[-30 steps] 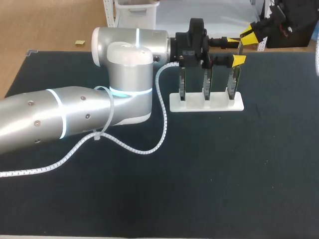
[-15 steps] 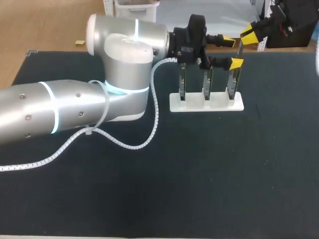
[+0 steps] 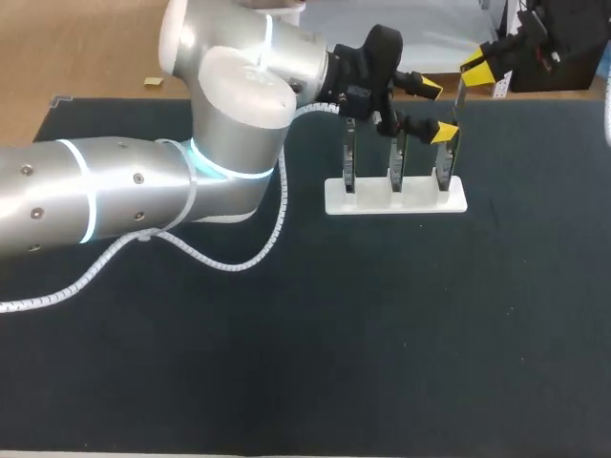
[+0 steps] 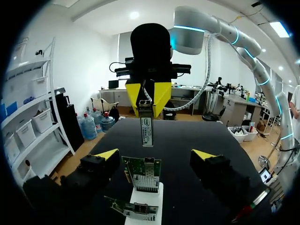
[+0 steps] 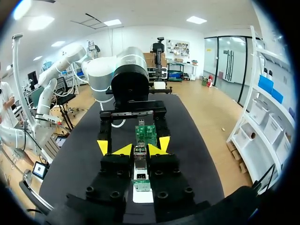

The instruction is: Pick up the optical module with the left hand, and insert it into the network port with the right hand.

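While right tool [image 4: 148, 104] clamps optical module [image 4: 147, 131], left tool [image 4: 155, 154] spread wide, card [image 4: 142, 174] just ahead on stand [image 4: 153, 198].

Left arm: a thick silver arm [image 3: 143, 191] comes in from the left and stretches along the table's far side, its wrist pointing right.
Left gripper: a black two-finger gripper with yellow tips [image 4: 155, 157], its fingers spread wide.
Right gripper: a matching black gripper [image 5: 140, 151], facing the left one, its tips pinched on a slim silver optical module [image 4: 147, 129].
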